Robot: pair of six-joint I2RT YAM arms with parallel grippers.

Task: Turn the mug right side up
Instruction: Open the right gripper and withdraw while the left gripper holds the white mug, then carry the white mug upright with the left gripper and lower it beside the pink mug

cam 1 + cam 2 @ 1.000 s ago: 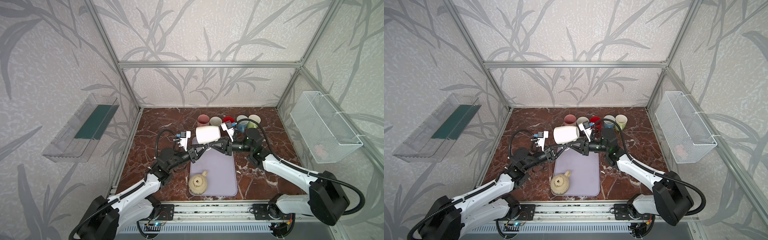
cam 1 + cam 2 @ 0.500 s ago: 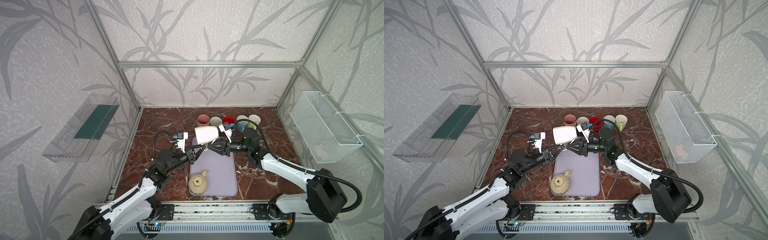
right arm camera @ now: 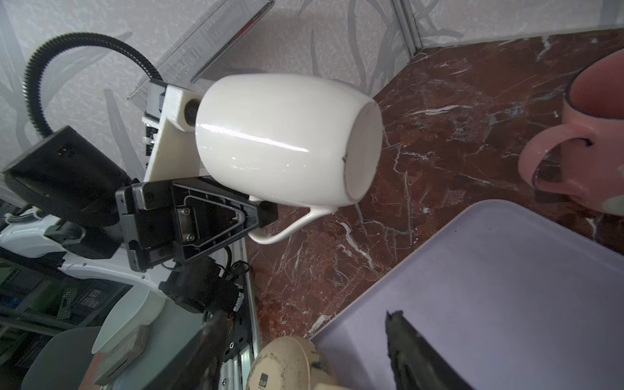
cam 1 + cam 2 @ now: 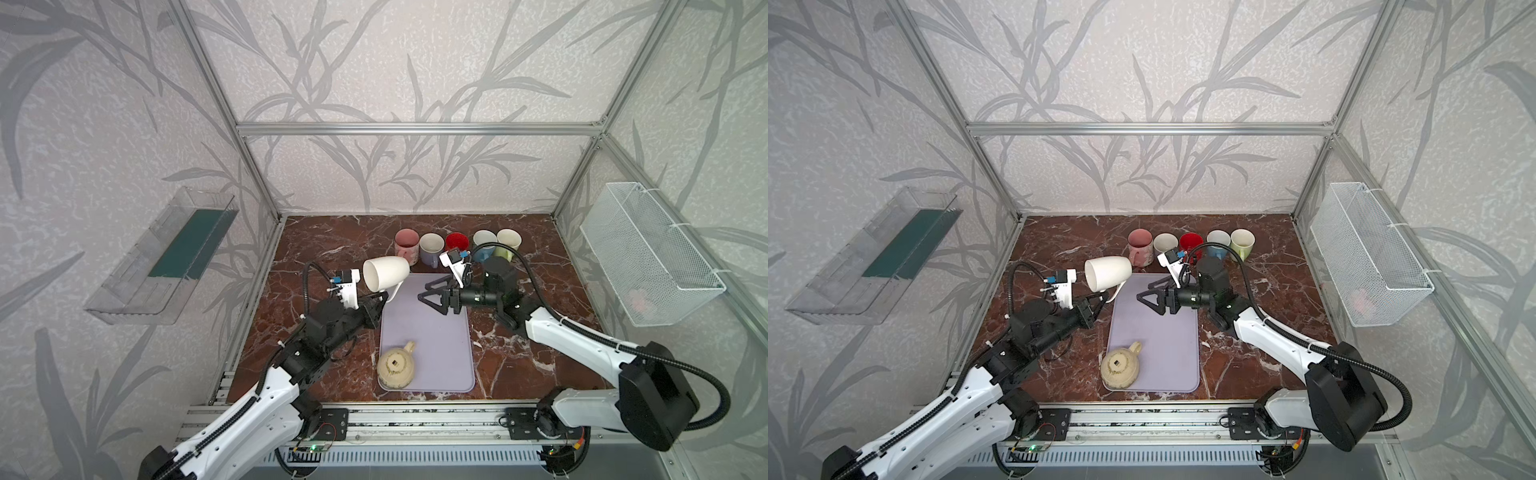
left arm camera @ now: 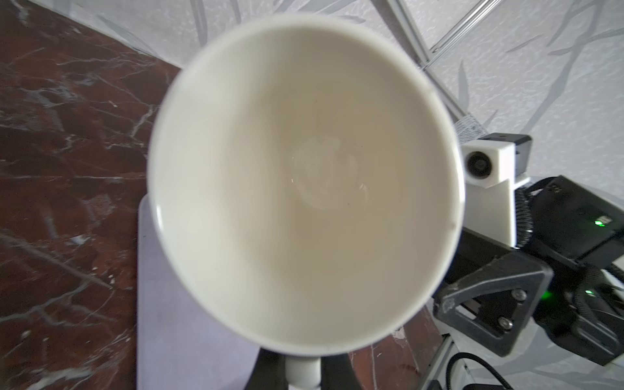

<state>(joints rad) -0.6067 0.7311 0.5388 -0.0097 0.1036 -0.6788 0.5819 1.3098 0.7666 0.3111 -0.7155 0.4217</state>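
A lavender mat [image 4: 432,353] was laid on the dark red marble tabletop [image 4: 332,241]. A beige pot [image 4: 395,366] was set on the mat's near left corner. Behind the mat, a pink mug [image 4: 406,245], pale grey mug [image 4: 431,248], red mug [image 4: 456,241], blue mug [image 4: 484,240] and pale green mug [image 4: 509,240] were lined up. A wire basket [image 4: 648,257] was hung on the right wall, a clear plastic bin [image 4: 166,257] on the left.

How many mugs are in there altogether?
7. Five in a back row: pink mug, grey mug, red mug, blue mug, green mug. The left hand holds a white mug sideways. A beige mug sits upside down on the mat. No sign of hidden ones.
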